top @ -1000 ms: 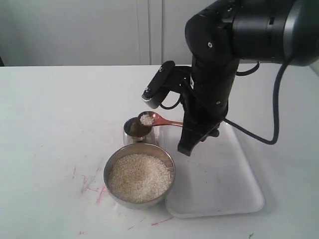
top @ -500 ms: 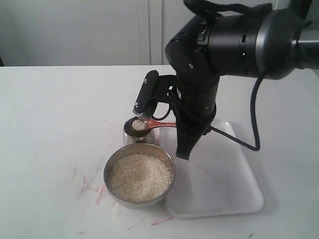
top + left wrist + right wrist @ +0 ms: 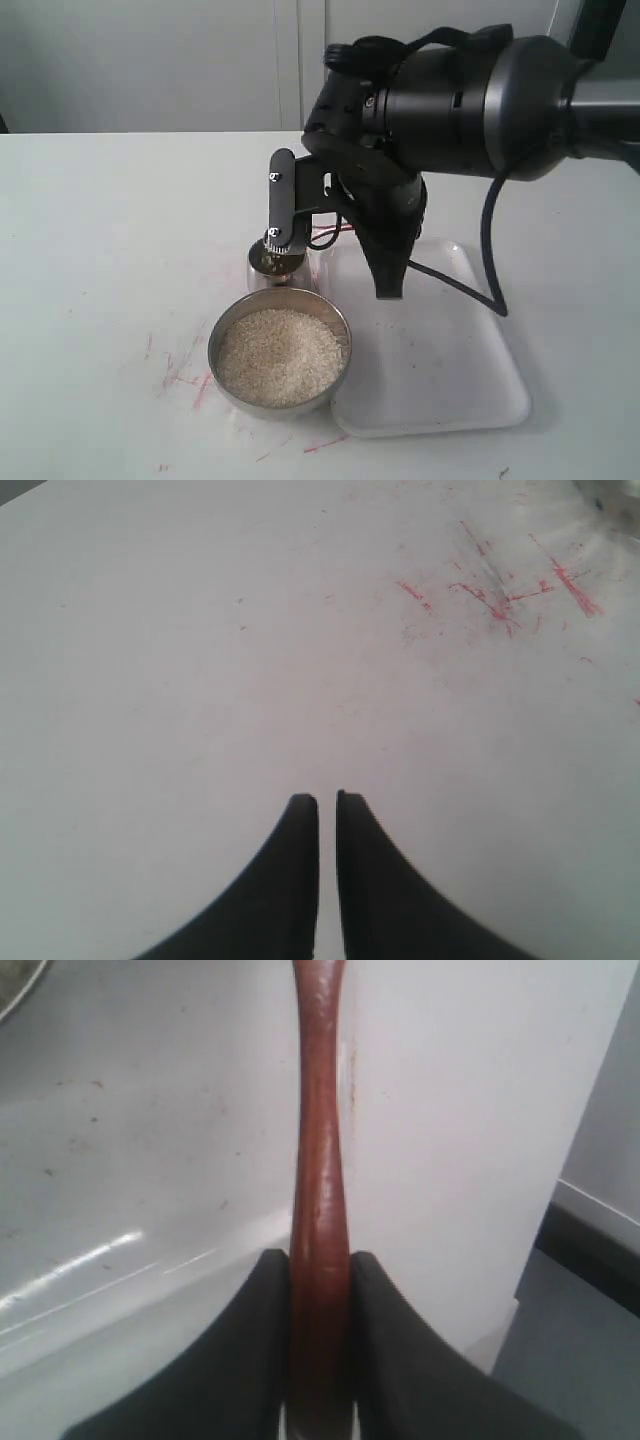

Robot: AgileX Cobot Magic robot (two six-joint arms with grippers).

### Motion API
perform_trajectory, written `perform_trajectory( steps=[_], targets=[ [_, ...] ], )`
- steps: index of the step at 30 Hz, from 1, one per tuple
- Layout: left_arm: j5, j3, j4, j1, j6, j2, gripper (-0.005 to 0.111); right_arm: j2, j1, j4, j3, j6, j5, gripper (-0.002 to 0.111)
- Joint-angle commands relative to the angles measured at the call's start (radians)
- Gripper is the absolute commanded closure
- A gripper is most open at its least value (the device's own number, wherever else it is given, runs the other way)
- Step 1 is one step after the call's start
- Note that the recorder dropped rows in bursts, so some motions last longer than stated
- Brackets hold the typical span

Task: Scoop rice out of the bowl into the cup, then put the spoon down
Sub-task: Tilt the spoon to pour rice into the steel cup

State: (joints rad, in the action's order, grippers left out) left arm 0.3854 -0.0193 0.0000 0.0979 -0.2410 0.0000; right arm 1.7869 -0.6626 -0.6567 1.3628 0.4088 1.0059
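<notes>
The wide steel bowl (image 3: 280, 358) stands near the table's front, filled with off-white rice (image 3: 278, 355). Just behind it is the small steel cup (image 3: 262, 272), partly covered by a black part of my right arm (image 3: 440, 100). My right gripper (image 3: 320, 1255) is shut on the reddish-brown spoon (image 3: 318, 1110), holding its handle. In the exterior view only a thin red sliver of the spoon (image 3: 336, 229) shows; its oval end is hidden over the cup. My left gripper (image 3: 320, 798) is shut and empty above bare table.
A white tray (image 3: 440, 385) lies right of the bowl and cup, under my right arm. Red scribbles mark the table (image 3: 185, 375) left of the bowl, and also show as red marks (image 3: 500, 590) in the left wrist view.
My right wrist has rolled and moved left. The spoon with its rice went from level above the cup's rim to turned over the cup, its oval end now hidden.
</notes>
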Motion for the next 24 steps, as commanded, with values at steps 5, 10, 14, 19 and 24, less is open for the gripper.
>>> perform_trajectory(
  steps=[5,10,14,19,24],
  targets=[
    [0.049,0.009,-0.006,0.005,0.006,0.000,0.092,0.002,-0.055,-0.200,0.000,0.025,0.044,0.108],
    [0.049,0.009,-0.006,0.005,0.006,0.000,0.092,0.002,-0.063,-0.275,-0.003,0.040,0.059,0.108],
    [0.049,0.009,-0.006,0.005,0.006,0.000,0.092,0.002,-0.071,-0.281,-0.003,0.040,0.061,0.108],
    [0.049,0.009,-0.006,0.005,0.006,0.000,0.092,0.002,-0.075,-0.339,-0.003,0.032,0.066,0.108],
    [0.049,0.009,-0.006,0.005,0.006,0.000,0.092,0.016,-0.075,-0.344,-0.003,0.058,0.095,0.108]
  ],
)
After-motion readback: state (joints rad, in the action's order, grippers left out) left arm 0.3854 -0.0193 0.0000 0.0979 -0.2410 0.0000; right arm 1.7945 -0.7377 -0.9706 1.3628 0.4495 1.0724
